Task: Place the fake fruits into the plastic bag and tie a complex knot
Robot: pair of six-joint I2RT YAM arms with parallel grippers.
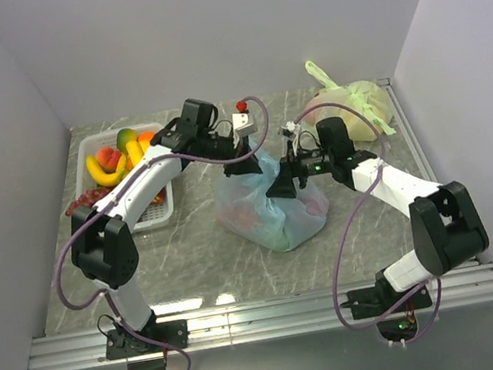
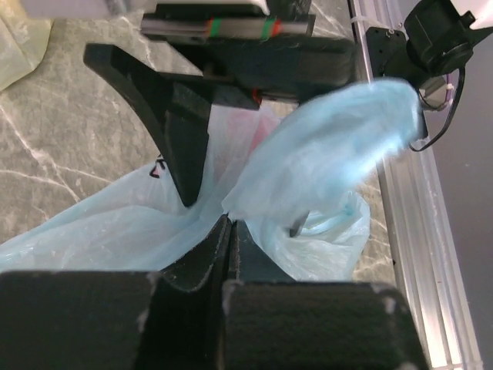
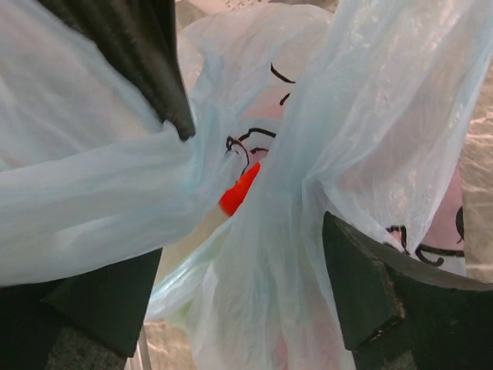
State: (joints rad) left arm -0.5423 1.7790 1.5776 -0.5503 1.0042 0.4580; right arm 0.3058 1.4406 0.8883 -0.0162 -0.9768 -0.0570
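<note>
plastic bag [image 1: 275, 218], one, clamped by the left end effector [image 2: 229, 225].

Bright, even light, soft shadows; plastic bag [image 2: 331, 154] blurred up close.

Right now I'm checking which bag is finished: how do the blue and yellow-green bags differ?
The light-blue bag sits mid-table, pinched by the left hand; the yellow-green bag lies untouched, back right. The yellow-green bag is knotted; the light-blue bag's ear stands loose. Both are filled plastic bags.
</note>
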